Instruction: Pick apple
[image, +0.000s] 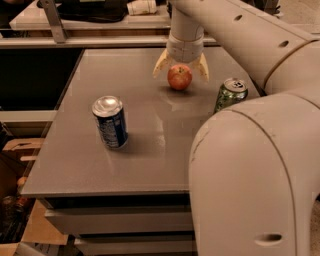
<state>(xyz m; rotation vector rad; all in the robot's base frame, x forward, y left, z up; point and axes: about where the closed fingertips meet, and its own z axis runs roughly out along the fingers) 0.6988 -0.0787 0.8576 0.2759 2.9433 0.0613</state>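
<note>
While vertical above the table (150, 150), hand (180, 75) agape astride the apple (180, 78).

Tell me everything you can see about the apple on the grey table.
The apple is small, round and red-orange with paler yellowish patches, and its skin looks smooth and slightly shiny. It looks whole and sits on the grey table toward the far edge, apart from the green can. The tool hangs open directly over it and straddles it, with a gap on each side. It appears to touch only the tabletop.

Arm (250, 165) hides base of green can (231, 92); end effector (180, 76) straddles apple (179, 78).
</note>
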